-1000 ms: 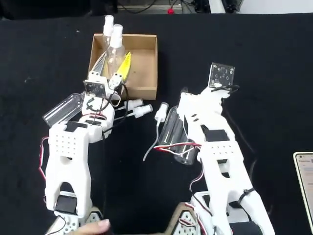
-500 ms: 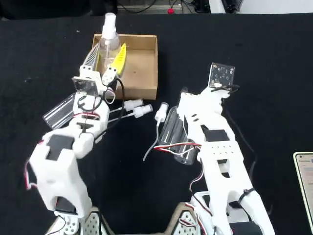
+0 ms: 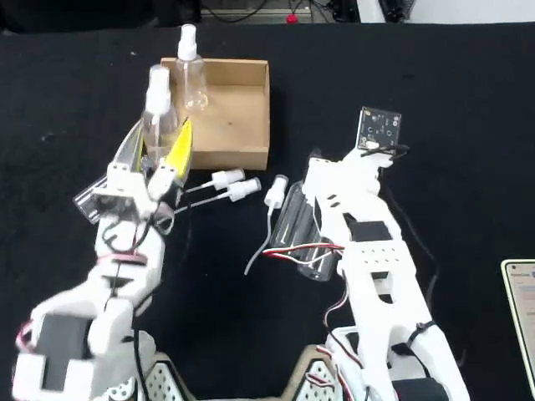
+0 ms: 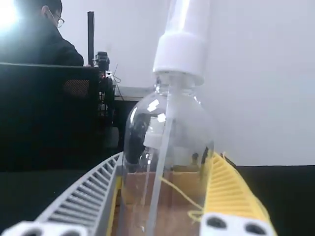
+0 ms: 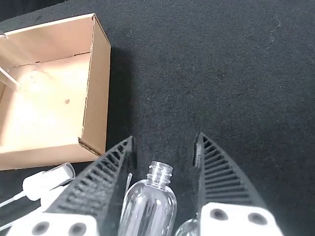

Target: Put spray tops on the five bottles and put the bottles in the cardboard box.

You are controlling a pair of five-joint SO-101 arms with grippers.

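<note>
My left gripper (image 3: pixel 159 154) is shut on a clear bottle with a white spray top (image 3: pixel 157 110), held upright above the table just off the left wall of the cardboard box (image 3: pixel 238 117). In the left wrist view the same bottle (image 4: pixel 167 142) stands between the grey and yellow fingers. A second capped bottle (image 3: pixel 191 71) stands in the box's far left corner. My right gripper (image 5: pixel 165 141) is open, its black fingers either side of an uncapped bottle (image 5: pixel 152 196) lying on the cloth. That bottle (image 3: pixel 294 224) lies partly under the right arm.
Three loose spray tops (image 3: pixel 227 178), (image 3: pixel 244 189), (image 3: pixel 275 193) lie in front of the box. Another uncapped bottle (image 3: pixel 102 190) lies beside the left arm. A flat white device (image 3: pixel 520 309) sits at the right edge. The table is covered in black cloth.
The left arm has drawn back from over the box toward the near left, carrying the capped bottle with it. The other capped bottle stays standing in the box. The right arm has not moved.
</note>
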